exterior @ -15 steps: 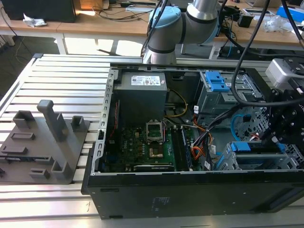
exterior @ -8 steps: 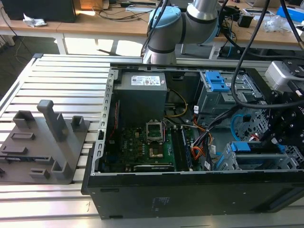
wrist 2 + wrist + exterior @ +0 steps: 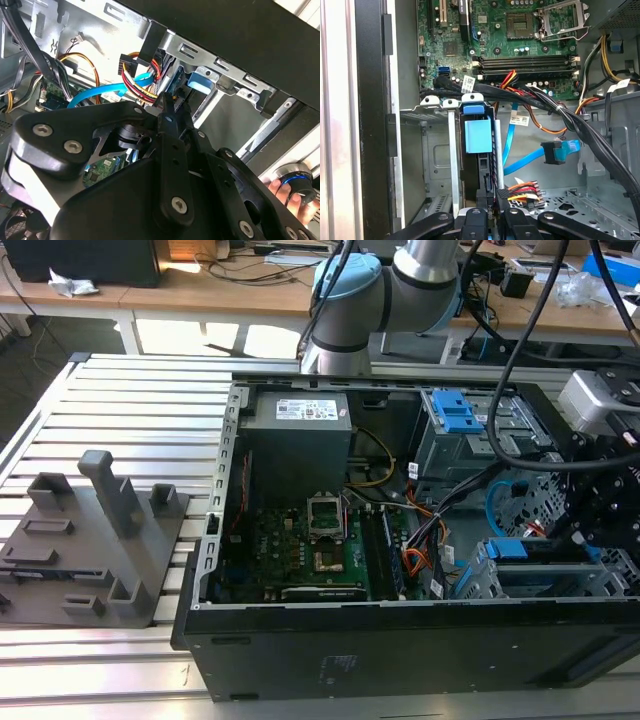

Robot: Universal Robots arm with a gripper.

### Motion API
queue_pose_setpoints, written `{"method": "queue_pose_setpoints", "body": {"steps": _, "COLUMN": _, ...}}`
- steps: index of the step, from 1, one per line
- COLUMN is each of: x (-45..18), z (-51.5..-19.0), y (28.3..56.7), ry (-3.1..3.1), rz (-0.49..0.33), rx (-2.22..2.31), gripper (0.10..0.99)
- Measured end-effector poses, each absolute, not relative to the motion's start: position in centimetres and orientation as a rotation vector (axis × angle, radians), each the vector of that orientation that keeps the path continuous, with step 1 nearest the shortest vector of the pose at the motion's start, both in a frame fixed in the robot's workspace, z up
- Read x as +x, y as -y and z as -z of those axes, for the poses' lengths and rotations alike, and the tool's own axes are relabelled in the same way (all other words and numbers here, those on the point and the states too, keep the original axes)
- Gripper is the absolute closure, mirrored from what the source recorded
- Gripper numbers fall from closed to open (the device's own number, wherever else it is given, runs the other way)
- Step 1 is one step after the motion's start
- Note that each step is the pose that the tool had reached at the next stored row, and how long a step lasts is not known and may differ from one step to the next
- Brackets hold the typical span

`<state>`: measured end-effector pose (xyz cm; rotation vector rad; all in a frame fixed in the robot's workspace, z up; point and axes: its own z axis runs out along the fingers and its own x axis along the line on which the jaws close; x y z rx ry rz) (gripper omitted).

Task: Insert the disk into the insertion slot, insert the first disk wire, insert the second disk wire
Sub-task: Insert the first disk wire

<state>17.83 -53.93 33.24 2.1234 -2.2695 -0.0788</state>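
Ok, exterior view gives the layout: open case (image 3: 400,640) on the slatted counter (image 3: 130,420), grey fixture (image 3: 100,540) at the exterior view's left. Arm (image 3: 400,280) rises behind the case and bends over to the drive corner at the exterior view's right, wrist low in that corner. First wrist view has the detail: disk (image 3: 479,136) seated in the slot (image 3: 437,150), blue carrier tab at the mouth. Second wire (image 3: 527,159) loops loose beside it, its dark plug hanging free, apart from the disk. Pincer (image 3: 491,216) fingers nearly together, looks clamped on the dark plug of the first wire (image 3: 522,189). That plug sits just beside the disk's end; can't tell if it's mated. Second wrist view looks along the pincer's back and adds a person's hand (image 3: 285,194) outside the case, on a round knob (image 3: 296,181) with a blue ring.
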Motion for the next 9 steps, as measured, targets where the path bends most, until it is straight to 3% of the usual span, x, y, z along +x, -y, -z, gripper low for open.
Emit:
{"method": "queue_pose_setpoints", "body": {"steps": 6, "x": 17.83, "z": -33.21, "y": 53.92, "ry": 2.27, "rz": 0.079, "rx": 2.124, "gripper": 0.886}}
{"method": "queue_pose_setpoints", "body": {"steps": 7, "x": 17.83, "z": -33.26, "y": 53.92, "ry": 2.269, "rz": 0.079, "rx": 2.123, "gripper": 0.824}}
{"method": "queue_pose_setpoints", "body": {"steps": 9, "x": 17.83, "z": -34.11, "y": 53.92, "ry": 2.269, "rz": 0.079, "rx": 2.124, "gripper": 0.824}}
